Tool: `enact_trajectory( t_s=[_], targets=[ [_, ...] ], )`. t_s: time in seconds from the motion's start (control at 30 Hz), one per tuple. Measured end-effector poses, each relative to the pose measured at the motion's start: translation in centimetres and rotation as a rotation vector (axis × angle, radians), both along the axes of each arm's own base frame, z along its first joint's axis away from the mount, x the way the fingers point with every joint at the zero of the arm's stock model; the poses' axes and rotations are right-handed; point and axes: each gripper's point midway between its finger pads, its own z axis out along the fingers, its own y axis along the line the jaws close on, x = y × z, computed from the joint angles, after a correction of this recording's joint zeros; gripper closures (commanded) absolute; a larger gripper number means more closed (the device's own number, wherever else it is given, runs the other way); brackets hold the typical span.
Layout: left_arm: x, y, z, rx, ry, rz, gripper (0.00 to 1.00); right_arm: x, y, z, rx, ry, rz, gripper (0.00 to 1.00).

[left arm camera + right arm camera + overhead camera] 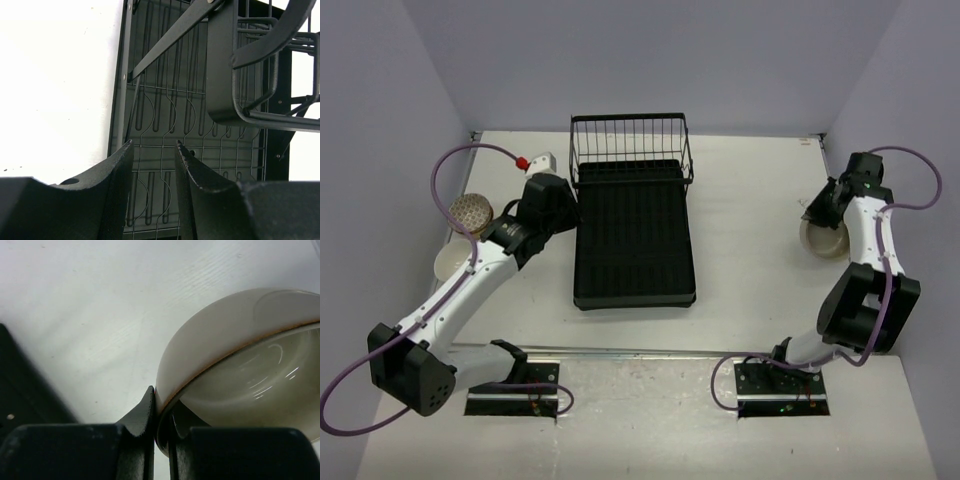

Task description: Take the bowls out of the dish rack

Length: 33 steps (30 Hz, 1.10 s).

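Netted bowl and cream bowl sat by the desk's left edge; left gripper hung over the dish rack mid-desk, fingers apart, nothing between them. Right gripper pinched the beige bowl by its rim near the right edge. Probably light, rigid, slick glaze and chippable, so the rim is the hold.

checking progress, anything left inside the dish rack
Nothing shows in the dish rack: its gridded floor and wire basket look bare. The left gripper hides a little of its left edge from above.
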Motion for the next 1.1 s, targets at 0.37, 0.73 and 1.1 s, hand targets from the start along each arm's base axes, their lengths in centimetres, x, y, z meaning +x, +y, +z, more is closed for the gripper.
enact_trajectory(
  t_s=[0.37,0.73,1.1],
  targets=[
    [-0.4,0.3,0.3,0.027,-0.005,-0.023,0.6,-2.0,-2.2,-4.7,-0.088,0.202,-0.034,1.0],
    [-0.6,0.4,0.1,0.036,0.001,-0.026,0.6,-3.1,-0.4,-9.6,-0.101,0.36,0.027,1.0],
    [-0.8,0.6,0.0,0.039,0.01,-0.024,0.6,-2.7,0.0,-10.9,-0.158,0.412,0.052,1.0]
  ],
)
